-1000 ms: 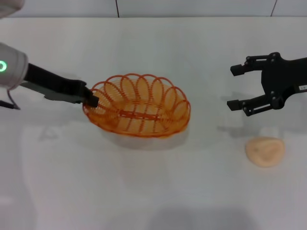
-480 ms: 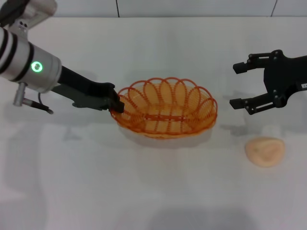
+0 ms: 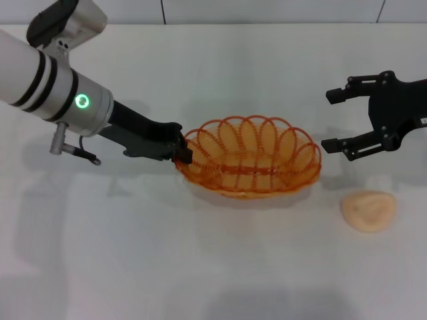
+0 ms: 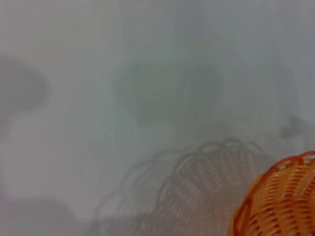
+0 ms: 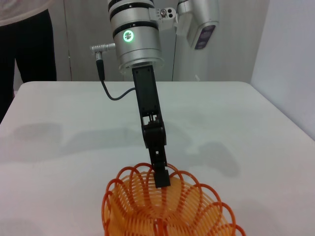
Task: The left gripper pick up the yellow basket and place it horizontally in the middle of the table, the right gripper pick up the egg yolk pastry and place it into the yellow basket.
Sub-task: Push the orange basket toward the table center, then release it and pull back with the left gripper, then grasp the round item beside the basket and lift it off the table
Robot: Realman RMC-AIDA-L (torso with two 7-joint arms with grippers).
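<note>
The basket (image 3: 250,158), an orange wire oval with a looped rim, hangs a little above the white table (image 3: 200,267) near the middle, its long side across the view. My left gripper (image 3: 181,150) is shut on the basket's left rim; it also shows in the right wrist view (image 5: 161,179) clamped on the basket's rim (image 5: 162,206). A corner of the basket shows in the left wrist view (image 4: 280,201) above its shadow. My right gripper (image 3: 333,120) is open and empty, hovering right of the basket, above and behind the egg yolk pastry (image 3: 368,211), which lies on the table.
The table's far edge meets a tiled wall (image 3: 267,10). In the right wrist view a person in dark trousers and a pale top stands beyond the table's far corner. Bare tabletop lies in front of the basket.
My left arm has carried the basket to the right, from left of centre toward the middle, still gripping its left rim. The right gripper and the pastry have barely moved.
</note>
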